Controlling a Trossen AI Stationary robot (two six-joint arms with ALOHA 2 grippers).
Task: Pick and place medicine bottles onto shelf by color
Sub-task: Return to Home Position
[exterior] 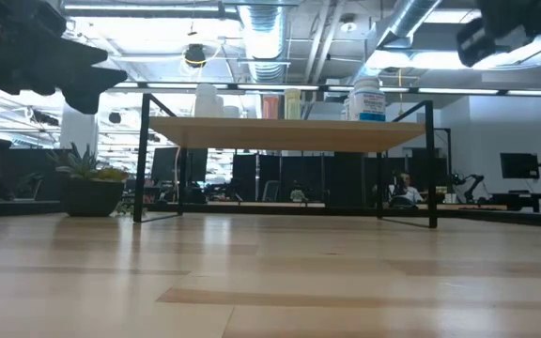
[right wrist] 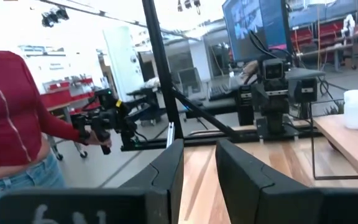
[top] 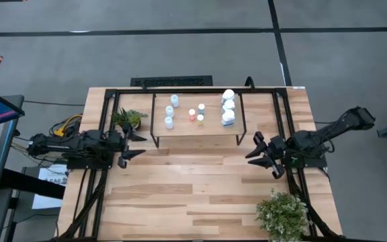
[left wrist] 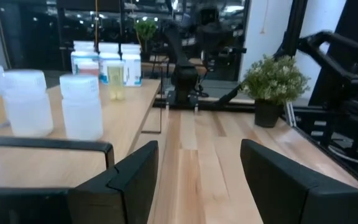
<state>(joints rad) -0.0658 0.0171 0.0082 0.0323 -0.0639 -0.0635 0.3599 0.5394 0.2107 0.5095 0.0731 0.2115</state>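
Nine medicine bottles stand on the shelf at twelve o'clock on the table. Three blue-capped bottles line its nine o'clock end, three small bottles of mixed colours cluster mid-board, and three white bottles line its three o'clock end. The left gripper hangs at nine o'clock, half open and empty. The right gripper is at three o'clock, slightly parted and empty. Two potted plants sit at ten and five.

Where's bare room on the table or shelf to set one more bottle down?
Widest bare patch: the table in front of the shelf, between the left gripper and right gripper, down to the corner plant. The shelf has room too: gaps wide enough for a bottle between the columns of blue-capped bottles, mixed-colour bottles and white bottles.
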